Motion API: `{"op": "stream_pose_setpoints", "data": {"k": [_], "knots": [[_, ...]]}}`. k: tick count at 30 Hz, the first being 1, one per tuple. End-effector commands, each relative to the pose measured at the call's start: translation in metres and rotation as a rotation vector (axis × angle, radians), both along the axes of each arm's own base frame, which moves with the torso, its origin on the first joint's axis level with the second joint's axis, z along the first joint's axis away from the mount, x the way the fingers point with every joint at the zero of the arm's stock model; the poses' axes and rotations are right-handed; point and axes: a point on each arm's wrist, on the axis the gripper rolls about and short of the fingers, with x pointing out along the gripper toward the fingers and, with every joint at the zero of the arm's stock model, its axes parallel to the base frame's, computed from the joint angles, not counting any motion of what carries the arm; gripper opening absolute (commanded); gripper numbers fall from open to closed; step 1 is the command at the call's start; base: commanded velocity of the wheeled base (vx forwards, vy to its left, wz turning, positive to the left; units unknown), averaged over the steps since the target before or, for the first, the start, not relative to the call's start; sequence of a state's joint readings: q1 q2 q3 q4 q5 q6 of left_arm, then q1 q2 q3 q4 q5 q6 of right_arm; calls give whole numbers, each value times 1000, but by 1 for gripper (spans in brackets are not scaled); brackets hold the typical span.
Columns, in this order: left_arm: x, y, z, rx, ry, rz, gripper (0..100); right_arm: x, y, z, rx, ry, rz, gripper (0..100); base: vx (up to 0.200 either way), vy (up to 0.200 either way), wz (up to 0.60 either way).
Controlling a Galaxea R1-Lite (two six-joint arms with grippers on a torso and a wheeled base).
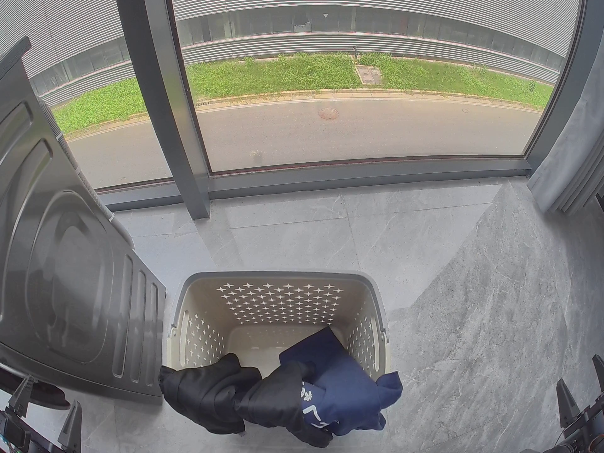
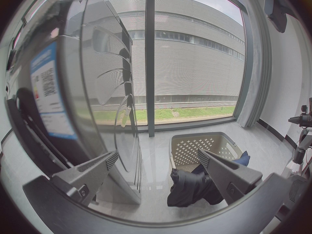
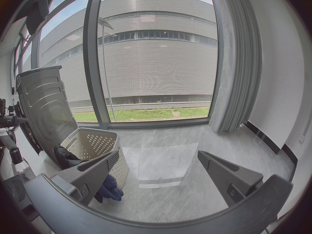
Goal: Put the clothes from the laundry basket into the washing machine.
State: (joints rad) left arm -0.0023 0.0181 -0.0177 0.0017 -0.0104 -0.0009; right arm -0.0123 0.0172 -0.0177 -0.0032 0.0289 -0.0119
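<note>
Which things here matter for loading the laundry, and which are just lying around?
For the job: laundry basket; black garment and navy garment draped over its near rim; open washing machine door.
Just around: curtain; window frame.

Room surroundings at the window [image 1: 390,146]
A grey mullion [image 1: 163,89] divides the glazing. Outside lie a road [image 1: 352,130], a grass strip [image 1: 283,73] and a ribbed grey building [image 3: 156,59]. Grey marble-pattern floor [image 1: 440,272] meets the sill, and a grey curtain [image 1: 576,158] hangs at the right.
</note>
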Motion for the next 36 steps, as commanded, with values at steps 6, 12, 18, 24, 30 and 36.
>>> {"op": "stream_pose_setpoints", "data": {"k": [6,12,18,24,30,36], "knots": [[0,0,-5,1,-1,0,100,0,0,-5,0,2,2,100,0,0,0],[0,0,-5,-1,-1,0,100,0,0,-5,0,2,0,100,133,0,0],[0,0,-5,-1,-1,0,100,0,0,-5,0,1,2,100,200,0,0],[0,0,-5,-1,-1,0,100,0,0,-5,0,2,0,100,67,0,0],[0,0,-5,1,-1,0,100,0,0,-5,0,2,2,100,0,0,0],[0,0,-5,-1,-1,0,100,0,0,-5,0,2,0,100,0,0,0]]}}
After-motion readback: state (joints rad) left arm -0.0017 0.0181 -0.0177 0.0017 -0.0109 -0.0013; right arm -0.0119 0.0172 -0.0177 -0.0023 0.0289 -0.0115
